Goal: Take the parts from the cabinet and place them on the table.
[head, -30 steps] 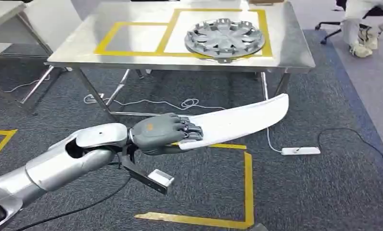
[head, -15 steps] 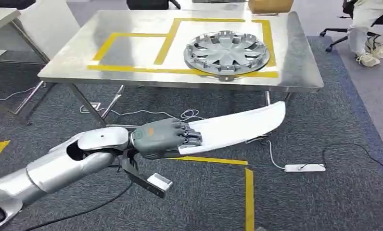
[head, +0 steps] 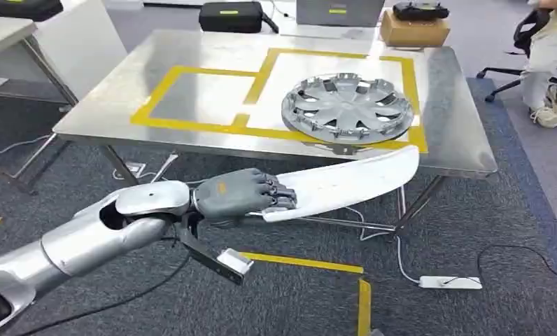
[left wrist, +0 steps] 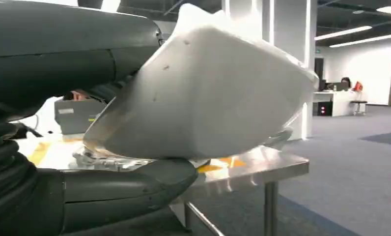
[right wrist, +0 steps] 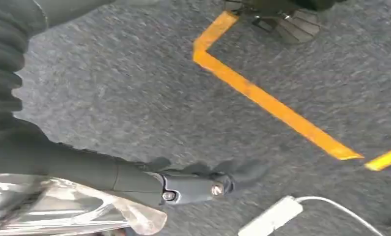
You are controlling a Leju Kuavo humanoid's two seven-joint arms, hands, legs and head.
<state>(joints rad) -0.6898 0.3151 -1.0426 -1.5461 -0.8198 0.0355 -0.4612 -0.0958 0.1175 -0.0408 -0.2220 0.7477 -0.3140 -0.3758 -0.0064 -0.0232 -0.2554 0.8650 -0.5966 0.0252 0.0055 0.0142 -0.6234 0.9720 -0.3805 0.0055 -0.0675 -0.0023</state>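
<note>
My left hand [head: 237, 196] grips one end of a long white curved panel [head: 346, 180], thumb below and fingers [head: 279, 194] on top. The panel juts out to the right, level, just in front of the steel table's [head: 108, 119] near edge and about at its height. In the left wrist view the panel [left wrist: 208, 93] sits between my thumb [left wrist: 129, 189] and fingers, with the table behind it. A silver hubcap [head: 347, 107] lies in the table's right yellow-taped box. My right hand [right wrist: 183, 189] hangs over the carpet, and a shiny silvery part [right wrist: 66, 206] lies against its fingers.
A smaller yellow-taped box [head: 199, 94] at the table's left holds nothing. Black cases [head: 230, 15] and a cardboard box [head: 413, 29] stand at its far edge. A power strip [head: 449, 282] and cables lie on the carpet, with yellow floor tape [head: 304, 262]. A person [head: 552, 49] sits at far right.
The whole view has shifted: the table now looks nearer and lower in the picture, so the camera has come closer. My left hand still holds the panel the same way.
</note>
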